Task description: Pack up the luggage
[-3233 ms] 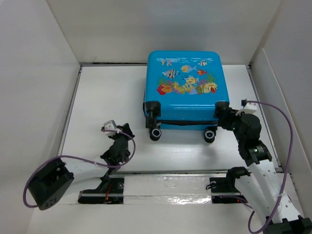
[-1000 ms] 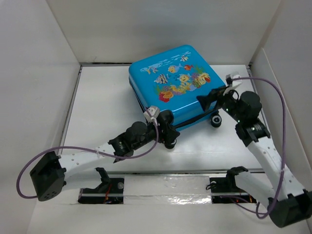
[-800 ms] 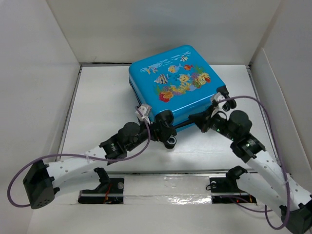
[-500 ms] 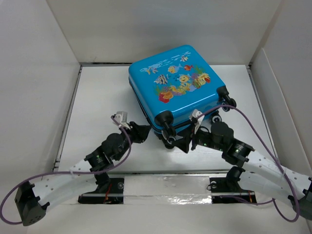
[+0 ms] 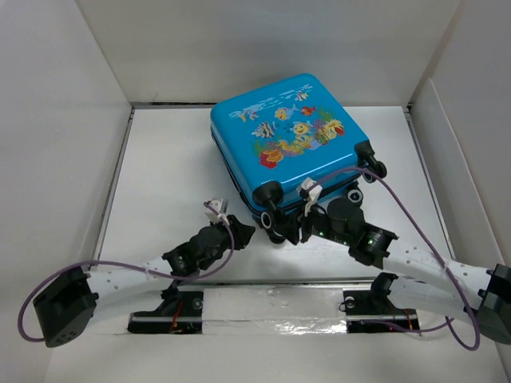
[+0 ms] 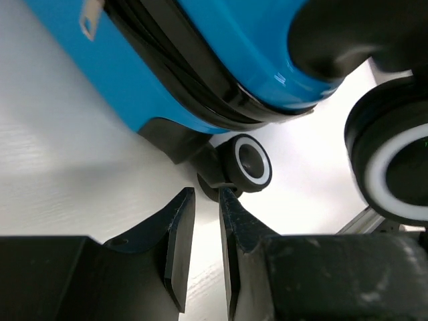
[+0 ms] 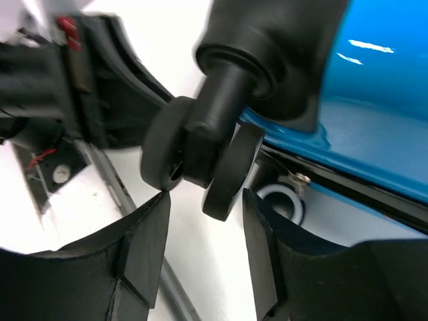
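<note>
The luggage (image 5: 287,136) lies flat and closed at the table's middle, turned at an angle, with a wheeled corner toward me. It fills the top of the left wrist view (image 6: 134,73) and the right wrist view (image 7: 374,100). My left gripper (image 5: 246,231) sits low just left of that corner. Its jaws (image 6: 204,194) are almost shut, with a thin gap, empty, and point at a small lower wheel (image 6: 249,164). My right gripper (image 5: 289,231) is open (image 7: 204,200), its tips just under the corner's black double wheel (image 7: 194,154); the left fingertip (image 7: 157,214) touches it.
White walls close in the table on three sides. A metal rail (image 5: 271,303) runs along the near edge by the arm bases. Purple cables loop off both arms. The luggage's other wheels (image 5: 374,166) stick out at its right side.
The luggage was turned to an angle early on and has stayed put for the last second. Both grippers moved to its near corner. The left moved right toward the wheel.
</note>
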{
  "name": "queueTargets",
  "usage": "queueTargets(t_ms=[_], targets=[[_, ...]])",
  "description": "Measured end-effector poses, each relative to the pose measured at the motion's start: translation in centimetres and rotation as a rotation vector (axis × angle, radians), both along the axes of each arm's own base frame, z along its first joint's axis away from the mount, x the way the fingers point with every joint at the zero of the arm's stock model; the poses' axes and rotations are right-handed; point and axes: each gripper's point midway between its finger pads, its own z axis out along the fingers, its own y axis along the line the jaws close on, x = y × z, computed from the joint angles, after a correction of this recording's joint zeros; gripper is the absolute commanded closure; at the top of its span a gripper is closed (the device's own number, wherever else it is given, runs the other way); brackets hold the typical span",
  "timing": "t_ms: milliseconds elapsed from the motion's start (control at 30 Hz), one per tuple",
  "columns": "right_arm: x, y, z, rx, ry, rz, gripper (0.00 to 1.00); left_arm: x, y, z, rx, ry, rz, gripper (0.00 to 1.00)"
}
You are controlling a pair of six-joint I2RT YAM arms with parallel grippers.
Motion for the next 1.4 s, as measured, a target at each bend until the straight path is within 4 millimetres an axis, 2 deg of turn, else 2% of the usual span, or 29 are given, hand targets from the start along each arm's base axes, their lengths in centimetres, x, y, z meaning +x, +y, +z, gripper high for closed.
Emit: queueTargets(t_ms=[33,67,100,233,333,467,700,900,967,1100,1133,1300,1400], targets=[[-0.1,0.2,0.1,0.007,-0.001,0.006,0.55,0.0,-0.5,-0.3,0.003,0.003,-0.013,0.81],[-0.1,0.4,0.1,0.010,-0.001,0.012,0.69,0.1,-0.9,-0.6,0.004,0.005,-0.021,0.79],[0.3,0.8,0.4,0.029,-0.013,0.004,0.69,0.2,-1.5,-0.9,-0.002,0.006,-0.035,0.79],[0.4,1.4,0.0,0.035,0.002,0.018,0.82,0.7,-3.2,-0.5,-0.048,-0.022,-0.061,0.79],[0.3,2.1,0.1,0.057,0.011,0.042,0.85,0.7,-4.3,-0.3,-0.078,-0.045,-0.078,0.79],[0.1,2.6,0.6,0.095,0.027,0.061,0.85,1.0,-4.9,-0.2,-0.105,-0.090,-0.044,0.79],[0.5,3.6,0.3,0.129,0.058,0.066,0.85,-0.6,-6.3,-1.2,-0.097,-0.133,-0.036,0.79],[0.7,4.5,0.6,0.170,0.073,0.074,0.85,-0.8,-4.4,-2.5,-0.069,-0.131,-0.003,0.80],[0.7,4.4,0.9,0.177,0.071,0.069,0.85,-1.0,-3.8,-1.2,-0.110,-0.148,0.011,0.78],[0.7,4.2,1.3,0.189,0.061,0.060,0.85,-0.5,-3.1,3.9,-0.248,-0.225,0.056,0.75],[0.7,4.2,1.4,0.195,0.059,0.061,0.84,-0.4,-2.9,4.5,-0.249,-0.239,0.063,0.75],[0.7,4.2,1.5,0.201,0.059,0.060,0.84,-0.4,-2.9,4.7,-0.176,-0.271,0.047,0.75],[0.7,4.2,1.5,0.202,0.058,0.056,0.74,-0.5,-3.0,4.8,-0.152,-0.284,0.034,0.75]])
